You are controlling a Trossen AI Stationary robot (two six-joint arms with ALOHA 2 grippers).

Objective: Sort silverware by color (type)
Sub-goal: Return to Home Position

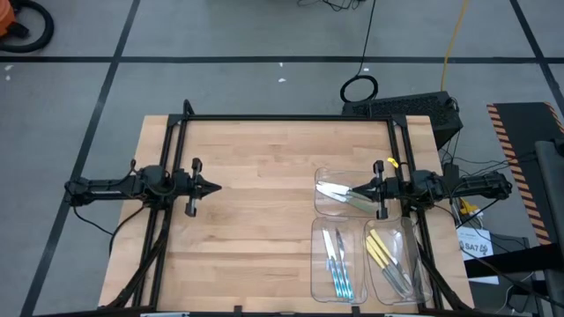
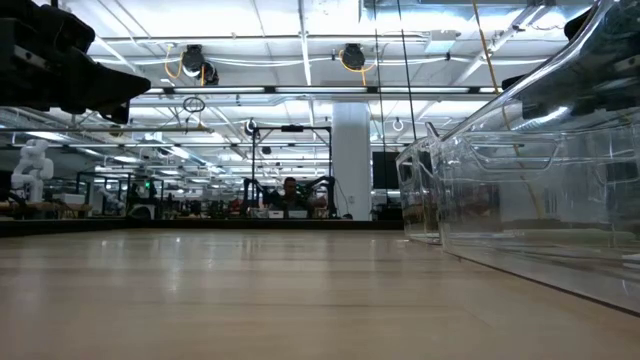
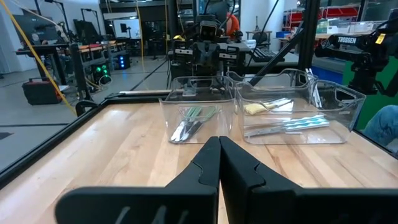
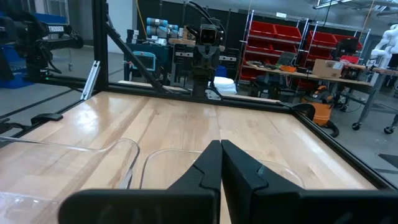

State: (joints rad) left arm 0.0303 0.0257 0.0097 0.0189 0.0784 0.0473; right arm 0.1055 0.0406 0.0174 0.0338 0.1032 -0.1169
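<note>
The silverware lies sorted in three clear trays at the table's right. Pale green pieces [image 1: 345,195] rest in the far tray [image 1: 328,208], light blue ones [image 1: 338,267] in the near left tray, yellow ones [image 1: 380,250] in the near right tray. The left wrist view shows the green pieces [image 3: 194,121], the yellow [image 3: 255,108] and the blue [image 3: 292,124]. My left gripper [image 1: 217,186] hovers shut over the table's left part, pointing right. My right gripper [image 1: 352,190] is shut above the far tray, pointing left, touching nothing.
A black frame [image 1: 291,119] runs along the table's far edge and sides. Bare wood [image 1: 256,220] spans the middle between the two grippers. In the low view the clear tray walls [image 2: 540,200] stand at the right. Cables and a dark box [image 1: 414,107] lie beyond the far right corner.
</note>
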